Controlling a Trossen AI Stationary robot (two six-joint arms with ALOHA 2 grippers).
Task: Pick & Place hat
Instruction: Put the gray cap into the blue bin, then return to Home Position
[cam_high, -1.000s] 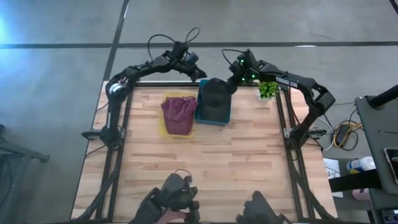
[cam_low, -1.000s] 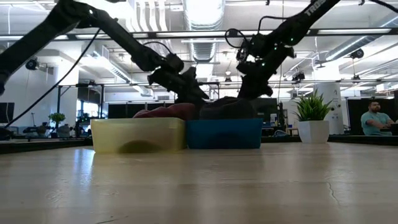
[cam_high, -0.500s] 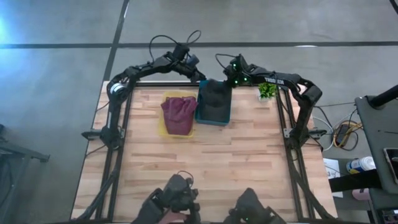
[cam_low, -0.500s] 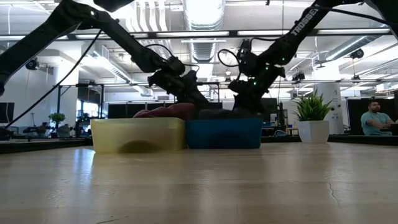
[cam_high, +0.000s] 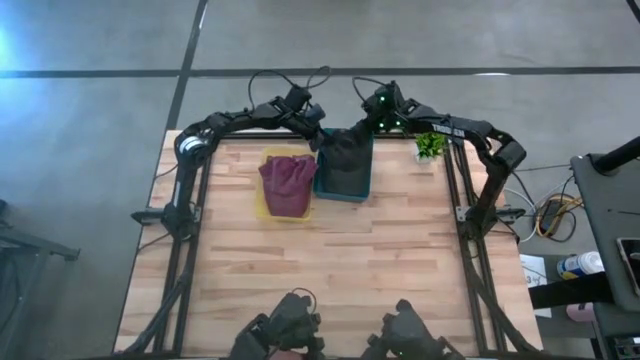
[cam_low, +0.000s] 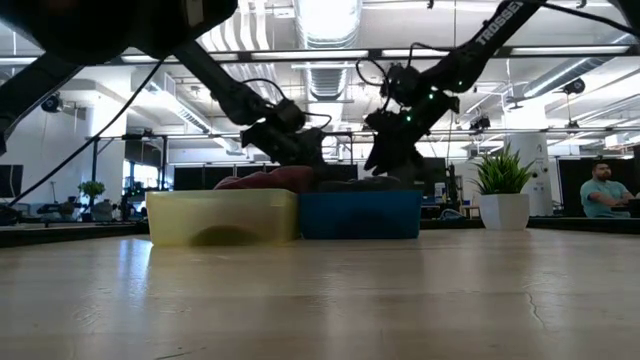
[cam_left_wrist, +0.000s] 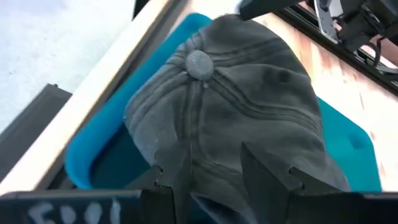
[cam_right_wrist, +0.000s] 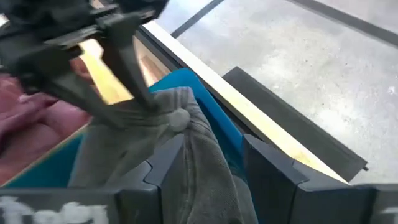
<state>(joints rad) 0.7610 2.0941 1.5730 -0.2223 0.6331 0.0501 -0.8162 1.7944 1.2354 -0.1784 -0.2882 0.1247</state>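
Observation:
A dark grey hat lies in the blue bin at the far middle of the table. Its far part lies between my two grippers, and its top button shows. My left gripper stands at the bin's far left corner, part open over the hat's cloth. My right gripper stands at the bin's far right, also part open at the hat. A maroon hat fills the yellow bin to the left. My left gripper holds its two fingers apart over the hat's crown cloth, a little way from the button. It comes slanting down from the table's far left. The hat lies in the blue bin. My right gripper holds its two fingers apart at the crown cloth, close to the button. It comes slanting down from the table's far right. The hat's lower part lies in the bin.
A small potted plant stands at the far right corner. The two bins sit side by side, touching. The bare wooden tabletop stretches from the bins to the near edge. A person sits beyond the table.
Both grippers have come down toward the blue bin with the hat. The left one has also drawn in toward the bin's far left corner. The hat's raised mound has sunk lower into the bin.

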